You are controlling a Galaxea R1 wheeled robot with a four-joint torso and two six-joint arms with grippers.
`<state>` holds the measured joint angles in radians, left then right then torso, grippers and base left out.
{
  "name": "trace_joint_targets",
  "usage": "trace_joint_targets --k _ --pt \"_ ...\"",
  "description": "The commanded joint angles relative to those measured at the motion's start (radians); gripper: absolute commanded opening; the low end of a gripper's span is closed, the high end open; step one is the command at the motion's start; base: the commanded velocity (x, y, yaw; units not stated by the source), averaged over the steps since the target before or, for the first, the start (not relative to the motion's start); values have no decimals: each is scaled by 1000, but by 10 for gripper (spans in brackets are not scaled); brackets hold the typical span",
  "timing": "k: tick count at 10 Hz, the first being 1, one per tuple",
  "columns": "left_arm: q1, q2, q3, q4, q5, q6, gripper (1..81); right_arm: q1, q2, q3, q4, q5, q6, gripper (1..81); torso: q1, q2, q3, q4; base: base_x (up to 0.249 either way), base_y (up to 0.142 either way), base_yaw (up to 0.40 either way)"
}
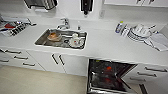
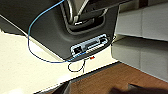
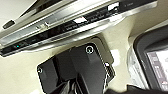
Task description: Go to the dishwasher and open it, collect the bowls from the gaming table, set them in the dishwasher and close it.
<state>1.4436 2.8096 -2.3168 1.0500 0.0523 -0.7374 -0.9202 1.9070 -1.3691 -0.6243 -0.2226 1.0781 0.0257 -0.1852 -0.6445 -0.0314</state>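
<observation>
One dishwasher (image 1: 107,76) stands open under the white counter (image 1: 105,46), its dark inside showing beside the white cabinet doors (image 1: 57,62). Its steel door edge (image 3: 75,22) lies just past the right claw's dark body — whether either claw is wide or narrow, I cannot tell. Dishes sit in the sink (image 1: 42,40).

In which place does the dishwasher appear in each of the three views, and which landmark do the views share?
Head view: the dishwasher stands open under the counter, lower right, right of the sink.
Left wrist view: I cannot make it out here.
Right wrist view: probably its steel door edge with a dark control strip.
Shared landmark: the pale floor.
</observation>
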Motion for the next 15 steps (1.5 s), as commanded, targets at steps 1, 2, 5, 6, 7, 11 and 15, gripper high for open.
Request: trace_joint_targets --k 1,2,5,6,7,11,15 --pt "11 -8 11 -7 44 -3 811 -113 72 -109 -75 68 -9 811 64 -100 0 0 0 0 0" --pt "11 -8 11 -7 44 -3 811 -145 113 -164 -83 93 -9 811 68 -106 0 0 0 0 0" --pt "10 -10 11 -8 43 -3 811 -237 198 -269 -114 164 -10 811 119 -190 0 0 0 0 0" --pt "10 -10 10 -8 23 -5 811 -262 224 -298 -123 183 -9 811 142 -226 0 0 0 0 0" --pt "10 -11 1 -10 3 -5 811 -288 246 -322 -127 201 -10 811 162 -260 0 0 0 0 0" --pt "10 -2 -59 -45 -43 -5 811 -377 345 -463 -144 287 -10 811 249 -398 2 0 0 0 0" --pt "10 1 -78 -68 -57 -5 811 -424 505 -677 -164 289 -10 811 336 -537 2 0 0 0 0"
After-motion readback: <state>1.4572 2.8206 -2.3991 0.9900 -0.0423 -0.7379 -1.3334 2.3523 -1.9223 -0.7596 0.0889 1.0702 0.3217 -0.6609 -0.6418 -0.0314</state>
